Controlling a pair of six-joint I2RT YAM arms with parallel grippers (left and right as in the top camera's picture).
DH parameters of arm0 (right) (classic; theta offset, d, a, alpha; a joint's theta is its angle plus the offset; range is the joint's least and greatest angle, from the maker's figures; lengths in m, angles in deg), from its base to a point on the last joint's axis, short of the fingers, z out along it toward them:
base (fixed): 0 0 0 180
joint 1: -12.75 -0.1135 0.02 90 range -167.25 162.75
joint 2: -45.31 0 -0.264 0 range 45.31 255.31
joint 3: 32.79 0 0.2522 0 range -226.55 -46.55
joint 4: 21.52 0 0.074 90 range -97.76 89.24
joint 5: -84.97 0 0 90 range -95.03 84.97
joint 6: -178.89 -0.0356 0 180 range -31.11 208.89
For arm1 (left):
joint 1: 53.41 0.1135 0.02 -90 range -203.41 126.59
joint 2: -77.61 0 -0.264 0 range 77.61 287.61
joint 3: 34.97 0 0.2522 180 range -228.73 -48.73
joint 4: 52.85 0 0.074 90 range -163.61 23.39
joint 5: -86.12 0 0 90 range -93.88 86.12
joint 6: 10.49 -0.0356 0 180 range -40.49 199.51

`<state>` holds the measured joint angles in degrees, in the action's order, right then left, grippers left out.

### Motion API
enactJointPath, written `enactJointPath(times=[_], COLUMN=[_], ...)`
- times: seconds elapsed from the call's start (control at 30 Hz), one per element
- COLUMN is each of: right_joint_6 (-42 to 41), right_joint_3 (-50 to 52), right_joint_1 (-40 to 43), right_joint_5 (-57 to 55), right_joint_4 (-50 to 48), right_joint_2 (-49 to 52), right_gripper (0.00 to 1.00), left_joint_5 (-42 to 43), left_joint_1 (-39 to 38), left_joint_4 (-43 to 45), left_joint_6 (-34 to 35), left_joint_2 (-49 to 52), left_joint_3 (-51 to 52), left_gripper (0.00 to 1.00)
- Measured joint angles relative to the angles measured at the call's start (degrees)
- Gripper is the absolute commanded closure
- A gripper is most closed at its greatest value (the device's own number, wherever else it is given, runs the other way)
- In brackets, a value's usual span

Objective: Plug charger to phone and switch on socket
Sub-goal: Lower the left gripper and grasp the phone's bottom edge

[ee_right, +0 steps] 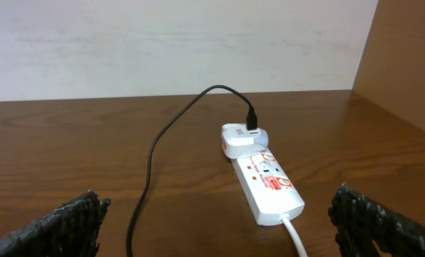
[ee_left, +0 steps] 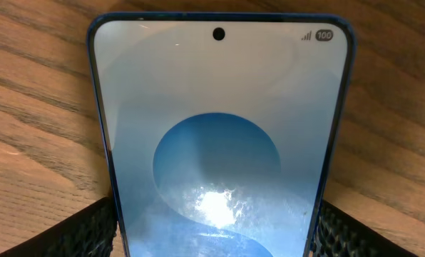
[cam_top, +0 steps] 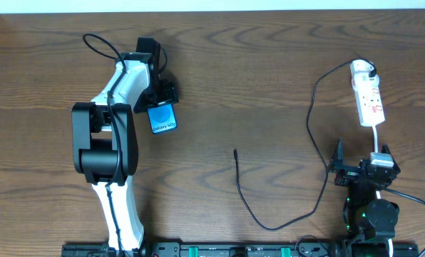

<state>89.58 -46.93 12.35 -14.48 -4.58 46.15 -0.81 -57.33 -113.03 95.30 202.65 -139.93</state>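
Note:
The phone (cam_top: pixel 162 117), its blue screen up with small black text, lies at the left of the table. My left gripper (cam_top: pixel 160 98) is closing on it; in the left wrist view the phone (ee_left: pixel 219 107) fills the frame with my fingers (ee_left: pixel 212 221) against both long edges. The white socket (cam_top: pixel 367 96) with red markings lies at the far right. A white adapter (cam_top: pixel 361 69) is plugged into its far end. The charger's black cable (cam_top: pixel 311 121) loops down the table to its free tip (cam_top: pixel 235 150) in the middle. My right gripper (cam_top: pixel 360 170) is open and empty, near the socket's white cord.
In the right wrist view the socket (ee_right: pixel 267 182) and the cable (ee_right: pixel 152 153) lie ahead of my open right gripper (ee_right: pixel 216 207). A wooden side wall (ee_right: pixel 405 64) rises at the right and a pale wall at the back. The arm bases stand along the front edge.

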Motion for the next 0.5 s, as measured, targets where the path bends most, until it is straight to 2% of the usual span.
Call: enactJointPath(times=[0.5], right_joint_6=[0.02], right_joint_3=[0.0], right_joint_1=[0.0], right_joint_5=[0.0], right_joint_4=[-0.02], right_joint_2=[0.0], right_gripper=[0.01], left_joint_5=[-0.04], left_joint_1=[-0.04], left_joint_4=[-0.02], left_joint_6=[-0.35], left_joint_2=[-0.02], left_joint_3=[0.0], left_gripper=[0.25])
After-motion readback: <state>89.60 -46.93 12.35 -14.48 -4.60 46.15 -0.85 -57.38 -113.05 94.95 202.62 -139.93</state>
